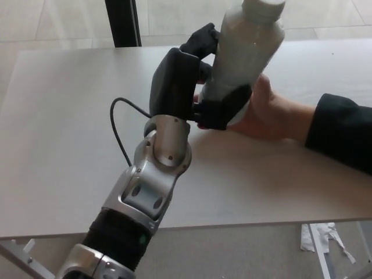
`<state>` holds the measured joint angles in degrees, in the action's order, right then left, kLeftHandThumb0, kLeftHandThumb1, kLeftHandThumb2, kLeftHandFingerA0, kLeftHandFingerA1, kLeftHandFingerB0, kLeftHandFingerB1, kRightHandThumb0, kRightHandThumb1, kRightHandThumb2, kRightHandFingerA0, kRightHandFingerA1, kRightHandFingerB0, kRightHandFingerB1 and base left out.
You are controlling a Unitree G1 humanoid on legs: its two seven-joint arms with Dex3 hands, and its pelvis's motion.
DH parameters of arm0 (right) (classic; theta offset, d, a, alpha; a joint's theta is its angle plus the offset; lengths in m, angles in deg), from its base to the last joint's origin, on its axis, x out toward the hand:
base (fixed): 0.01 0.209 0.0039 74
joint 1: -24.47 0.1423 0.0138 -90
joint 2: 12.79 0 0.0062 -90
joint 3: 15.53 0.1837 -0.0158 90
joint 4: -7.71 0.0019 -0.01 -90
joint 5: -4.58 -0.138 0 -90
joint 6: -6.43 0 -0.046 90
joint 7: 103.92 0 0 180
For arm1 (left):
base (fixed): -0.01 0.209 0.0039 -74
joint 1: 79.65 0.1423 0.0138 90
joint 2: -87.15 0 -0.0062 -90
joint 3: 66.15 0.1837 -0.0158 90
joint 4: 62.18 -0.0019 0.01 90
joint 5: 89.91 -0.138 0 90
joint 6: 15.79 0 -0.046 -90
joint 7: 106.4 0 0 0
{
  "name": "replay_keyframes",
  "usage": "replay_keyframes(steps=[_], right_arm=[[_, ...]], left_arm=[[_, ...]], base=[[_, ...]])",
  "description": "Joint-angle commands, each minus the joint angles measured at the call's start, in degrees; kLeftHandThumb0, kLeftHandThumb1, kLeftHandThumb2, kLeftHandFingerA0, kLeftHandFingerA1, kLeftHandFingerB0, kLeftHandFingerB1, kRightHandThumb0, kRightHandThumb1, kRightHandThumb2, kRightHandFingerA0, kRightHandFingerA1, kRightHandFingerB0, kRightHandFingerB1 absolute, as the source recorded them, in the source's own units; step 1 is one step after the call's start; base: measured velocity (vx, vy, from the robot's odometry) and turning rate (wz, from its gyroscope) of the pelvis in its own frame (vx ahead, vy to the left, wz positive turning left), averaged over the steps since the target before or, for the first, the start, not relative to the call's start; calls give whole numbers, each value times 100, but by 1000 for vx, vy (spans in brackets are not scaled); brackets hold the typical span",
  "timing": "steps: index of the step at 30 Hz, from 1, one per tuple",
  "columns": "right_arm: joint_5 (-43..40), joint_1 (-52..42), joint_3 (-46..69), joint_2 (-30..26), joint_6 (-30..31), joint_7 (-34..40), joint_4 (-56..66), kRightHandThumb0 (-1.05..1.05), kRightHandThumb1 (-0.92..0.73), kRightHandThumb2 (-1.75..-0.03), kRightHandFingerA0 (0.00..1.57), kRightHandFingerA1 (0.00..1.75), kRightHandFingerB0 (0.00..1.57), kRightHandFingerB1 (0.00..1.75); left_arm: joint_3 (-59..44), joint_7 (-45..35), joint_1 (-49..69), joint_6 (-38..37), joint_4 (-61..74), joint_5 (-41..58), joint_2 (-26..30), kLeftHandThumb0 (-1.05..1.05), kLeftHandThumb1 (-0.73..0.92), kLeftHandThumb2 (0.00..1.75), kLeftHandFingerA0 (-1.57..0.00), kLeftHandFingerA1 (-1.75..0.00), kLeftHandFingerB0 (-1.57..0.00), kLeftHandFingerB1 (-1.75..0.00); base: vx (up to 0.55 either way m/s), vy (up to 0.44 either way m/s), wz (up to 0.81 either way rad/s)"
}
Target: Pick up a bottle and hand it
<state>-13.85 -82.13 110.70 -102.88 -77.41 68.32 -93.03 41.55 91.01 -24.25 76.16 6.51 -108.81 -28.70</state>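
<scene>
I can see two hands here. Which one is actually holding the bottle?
The robot's black left hand: its fingers wrap the white bottle, lifted off the table. The person's hand lies open, palm up, behind it.
</scene>
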Motion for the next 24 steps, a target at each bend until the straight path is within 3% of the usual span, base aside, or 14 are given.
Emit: replay_keyframes(steps=[1,2,3,5,10,12,13,17,18,20,21,22,23,24], right_arm=[[-31,136,-46,-35,26,41,-118,-65,-62,-59,74,74,44,50],[-43,138,-43,-10,70,79,-93,-65,-45,-89,70,76,42,61],[-29,85,-63,-3,105,82,2,-63,-62,-58,75,75,46,52],[-52,37,-113,34,142,60,181,-63,-62,-58,70,72,45,51],[-38,215,-167,49,-198,-63,-246,-66,-60,-59,76,77,46,53],[-26,253,-197,99,-275,-26,-273,-65,-60,-59,76,75,48,54],[14,243,-236,117,-159,79,-141,-64,-60,-58,76,74,49,54],[-14,247,-280,143,-124,53,-87,-66,-60,-59,82,78,46,52],[-44,265,-272,180,-203,28,-110,-64,-45,-89,71,77,45,61],[-58,255,-280,208,-180,37,-50,-65,-44,-89,71,75,45,61],[-101,257,-269,238,-254,-21,-57,-63,-60,-58,68,67,48,49],[-115,263,-265,254,-296,-48,-69,-63,-60,-58,68,67,48,49],[-124,269,-274,280,-257,-30,-18,-63,-60,-58,71,69,50,50],[-133,271,-289,313,-210,-9,58,-64,-60,-58,71,70,49,51]], left_arm=[[141,-121,-520,653,-407,-280,-176,-3,52,115,-117,-136,-92,-117],[185,-83,-554,636,-540,-322,-182,-3,55,111,-89,-162,-82,-138],[251,-9,-603,648,-723,-401,-189,-3,61,103,-86,-167,-78,-142],[307,99,-806,611,-1240,-492,-152,-3,68,87,-83,-170,-74,-140],[189,362,-1306,320,-2014,-525,-12,-12,74,78,-81,-167,-75,-126],[73,413,-1797,531,-2365,-530,29,-18,71,67,-78,-144,-72,-78],[35,430,-2108,550,-2612,-546,84,-11,70,67,-80,-163,-77,-113],[8,577,-2455,340,-3051,-559,158,-11,68,78,-81,-170,-76,-132],[16,627,-2521,285,-3132,-583,187,-14,70,73,-84,-150,-82,-98],[15,681,-2589,214,-3246,-591,215,-10,72,74,-87,-160,-82,-108],[-27,656,-2673,301,-3322,-558,221,-13,70,77,-83,-163,-82,-109],[-48,650,-2714,333,-3367,-541,224,-13,70,77,-83,-163,-82,-109],[-96,660,-2746,362,-3402,-507,227,-14,68,73,-87,-144,-82,-83],[-182,694,-2785,401,-3443,-450,223,-14,67,72,-89,-140,-81,-77]], base=[[0,0,0],[0,0,0],[0,0,0],[0,0,0],[0,0,0],[0,0,0],[0,0,0],[0,0,0],[0,0,0],[0,0,0],[0,0,0],[0,0,0],[0,0,0],[0,0,0]])
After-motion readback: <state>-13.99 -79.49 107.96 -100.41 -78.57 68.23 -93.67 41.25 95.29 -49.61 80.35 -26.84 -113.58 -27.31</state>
